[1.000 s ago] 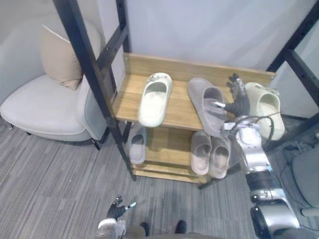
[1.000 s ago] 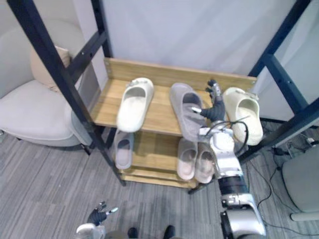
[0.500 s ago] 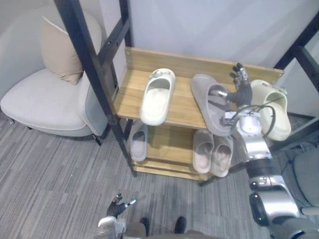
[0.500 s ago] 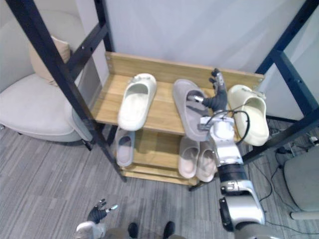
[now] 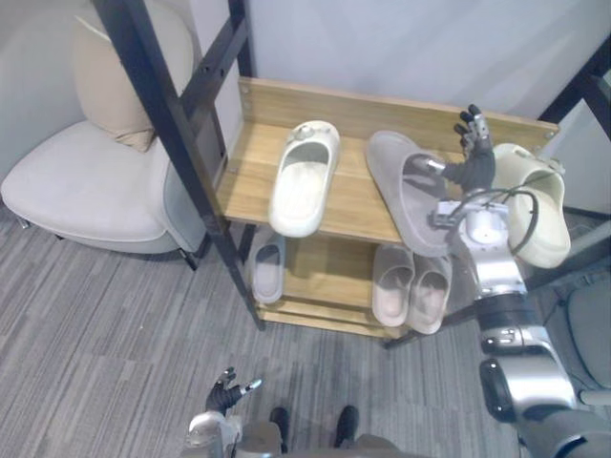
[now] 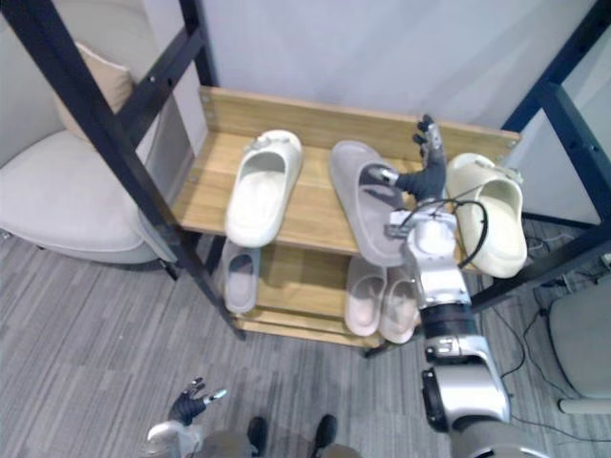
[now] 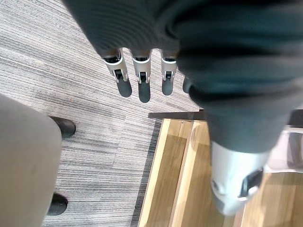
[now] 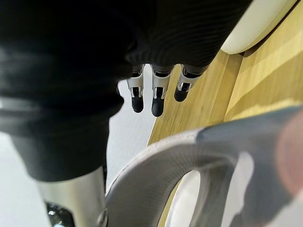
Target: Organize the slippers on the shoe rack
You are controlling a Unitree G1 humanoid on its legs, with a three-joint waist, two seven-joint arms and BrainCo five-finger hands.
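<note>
The wooden shoe rack's top shelf (image 5: 250,181) carries a cream slipper (image 5: 304,176) on the left and a grey slipper (image 5: 406,196) in the middle. A second cream slipper (image 5: 535,205) juts over the shelf's right end. My right hand (image 5: 474,157) stands between the grey slipper and that right cream one. It is open, fingers (image 8: 158,90) straight, thumb at the grey slipper's strap (image 8: 189,156). On the lower shelf lie one grey slipper (image 5: 266,267) and a beige pair (image 5: 410,286). My left hand (image 5: 224,394) hangs open low over the floor.
A pale armchair (image 5: 86,191) with a beige cushion (image 5: 105,81) stands left of the rack. A slanted black frame post (image 5: 162,124) crosses in front of the rack's left end, and another black bar (image 5: 582,91) rises at the right. A grey seat (image 5: 592,324) shows at the right edge.
The camera has shifted a little. My right hand has edged toward the back of the top shelf, staying at the grey slipper's strap. The left hand has stayed low.
</note>
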